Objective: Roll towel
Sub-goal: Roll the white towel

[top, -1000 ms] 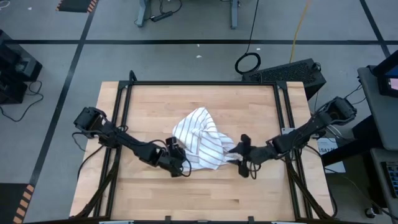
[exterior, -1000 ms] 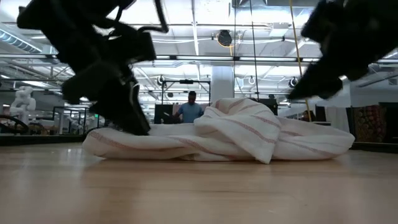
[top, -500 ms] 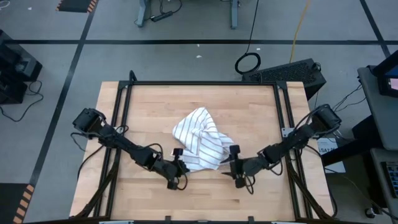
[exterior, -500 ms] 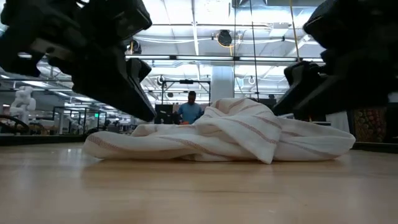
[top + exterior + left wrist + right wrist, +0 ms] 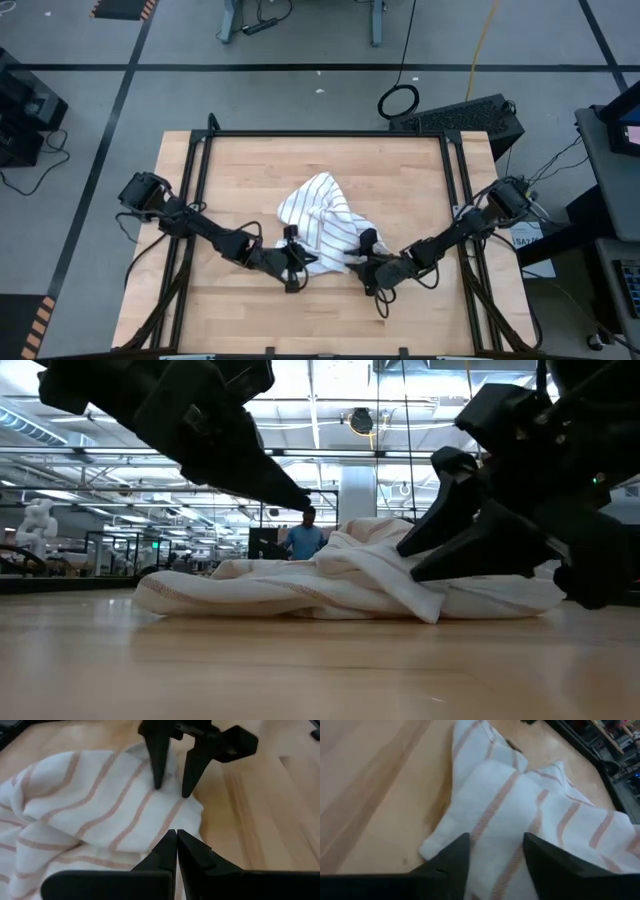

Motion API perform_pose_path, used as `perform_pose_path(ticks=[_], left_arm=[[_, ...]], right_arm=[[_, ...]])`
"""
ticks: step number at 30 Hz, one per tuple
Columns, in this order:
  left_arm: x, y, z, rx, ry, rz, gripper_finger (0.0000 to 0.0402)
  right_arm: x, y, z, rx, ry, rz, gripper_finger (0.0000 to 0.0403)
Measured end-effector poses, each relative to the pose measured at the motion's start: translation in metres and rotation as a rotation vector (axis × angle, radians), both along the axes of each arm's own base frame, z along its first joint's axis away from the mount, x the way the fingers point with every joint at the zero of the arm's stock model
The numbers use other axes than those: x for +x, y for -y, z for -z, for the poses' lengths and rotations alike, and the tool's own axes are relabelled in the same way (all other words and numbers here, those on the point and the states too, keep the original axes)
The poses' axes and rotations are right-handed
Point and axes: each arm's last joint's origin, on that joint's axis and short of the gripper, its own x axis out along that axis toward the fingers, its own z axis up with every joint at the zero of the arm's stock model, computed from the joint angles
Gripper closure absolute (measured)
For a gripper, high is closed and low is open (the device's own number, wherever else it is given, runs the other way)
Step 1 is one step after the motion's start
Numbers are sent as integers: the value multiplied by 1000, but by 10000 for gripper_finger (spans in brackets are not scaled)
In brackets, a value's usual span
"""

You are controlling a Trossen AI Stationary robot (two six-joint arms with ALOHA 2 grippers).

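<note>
The left gripper [image 5: 300,262], its two dark fingers [image 5: 167,851] pressed together, is raised above the near edge of the towel [image 5: 318,233]; whether any cloth is pinched between them cannot be told. Opposite it, the right gripper [image 5: 362,262] stands with its jaws apart, one finger [image 5: 451,856] on each side of a fold at the towel's near corner, the tips down over the cloth without clamping it. The towel, thin and white with narrow parallel stripes, lies crumpled in a loose heap near the middle of the wooden table [image 5: 400,170], its folds bunched highest at the centre in the low view. Both dark arms reach inward from the table's left and right sides, meeting at the heap's front edge. A black frame [image 5: 320,133] borders the tabletop. Beyond the table, the low view shows a bright hall with ceiling lights and a person [image 5: 305,536] standing in the distance.
</note>
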Motion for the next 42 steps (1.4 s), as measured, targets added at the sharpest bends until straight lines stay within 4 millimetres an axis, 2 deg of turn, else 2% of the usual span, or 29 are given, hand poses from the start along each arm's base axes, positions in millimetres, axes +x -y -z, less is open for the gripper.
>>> perform_pose_path(ticks=[4, 6, 13, 18, 22, 28, 31, 33, 35, 38, 42], left_arm=[[2, -2, -2, -18, 21, -12, 381], [3, -3, -2, -32, 26, -25, 381], [4, -5, -4, -13, 53, -72, 381], [5, -7, -3, -6, 61, -92, 367], [11, -5, 11, 21, 55, -64, 301], [30, 8, 40, 192, -16, 20, 153], [40, 16, 52, 301, -48, 92, 122], [46, 19, 57, 346, -63, 99, 130], [52, 21, 60, 394, -67, 84, 164], [55, 21, 58, 464, -58, 8, 253], [56, 21, 42, 431, -5, -29, 375]], right_arm=[[2, 5, 0, 47, 9, 45, 357], [2, 5, -2, 63, 20, 58, 390], [-2, 7, -35, 122, 114, 55, 401], [-10, 11, -47, 131, 86, 69, 402], [-13, 12, -44, 120, 41, 79, 400], [-14, 13, -43, 140, 30, 94, 399], [-14, 13, -43, 148, 36, 97, 399], [-14, 13, -43, 150, 33, 100, 399], [-14, 13, -43, 149, 33, 100, 399], [-14, 13, -42, 155, 32, 105, 399], [-16, 14, -40, 181, 11, 136, 399]])
